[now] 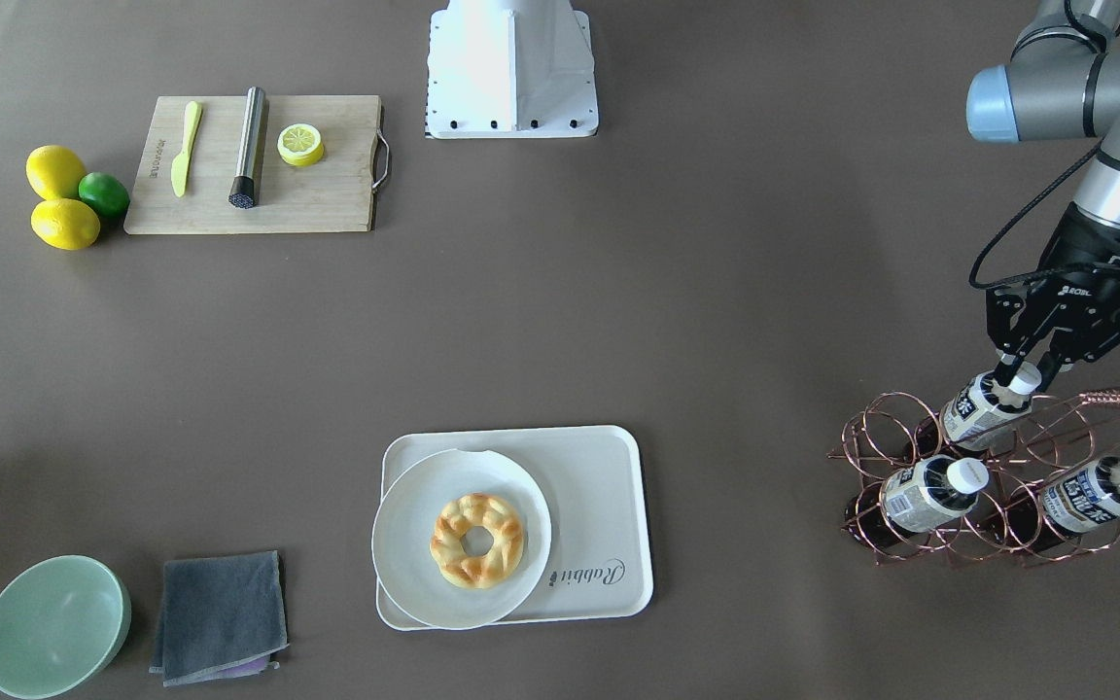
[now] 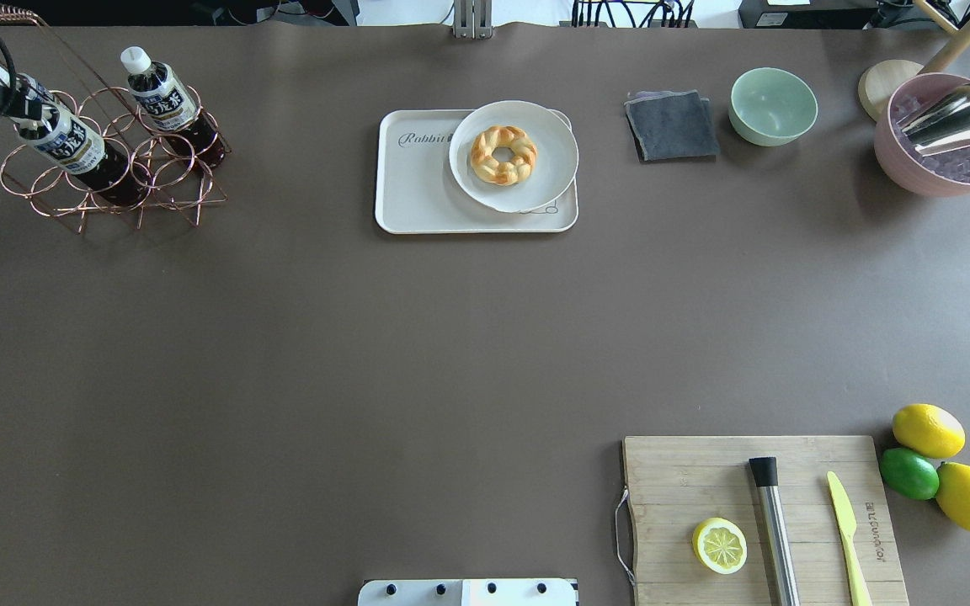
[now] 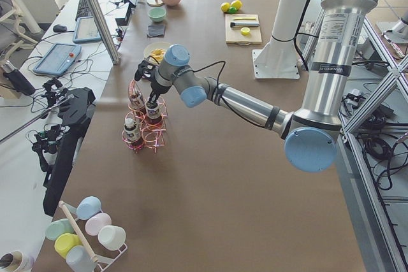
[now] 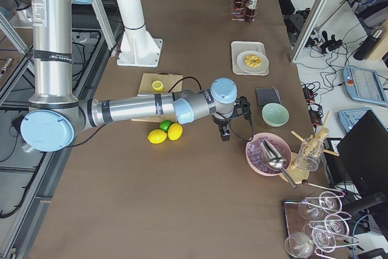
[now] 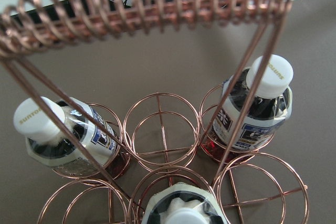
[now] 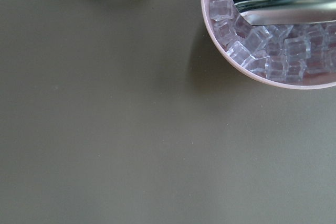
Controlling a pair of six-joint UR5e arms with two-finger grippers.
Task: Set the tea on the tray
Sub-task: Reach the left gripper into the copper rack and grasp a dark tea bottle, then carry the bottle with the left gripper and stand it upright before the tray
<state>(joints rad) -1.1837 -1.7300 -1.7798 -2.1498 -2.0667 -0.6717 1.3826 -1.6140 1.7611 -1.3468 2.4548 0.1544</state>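
Three tea bottles stand tilted in a copper wire rack [image 1: 910,428]. My left gripper [image 1: 1024,376] starts to lift the rack's top bottle [image 1: 976,413]. Its fingers press both sides of the white cap, shut on it. The bottle still sits in its ring. This bottle shows at the bottom of the left wrist view [image 5: 181,208] and in the overhead view [image 2: 72,145]. The other two bottles [image 1: 920,491] [image 1: 1090,496] are untouched. The cream tray [image 1: 599,486] lies mid-table, far from the rack. My right gripper [image 4: 224,134] hovers by the pink bowl; it is open.
A white plate [image 1: 414,525] with a doughnut [image 1: 475,540] covers half the tray. A green bowl [image 1: 54,627] and a grey cloth [image 1: 220,612] lie beside it. A pink bowl of ice with a scoop [image 2: 948,135], a cutting board [image 1: 327,194] and lemons [image 1: 59,194] are elsewhere.
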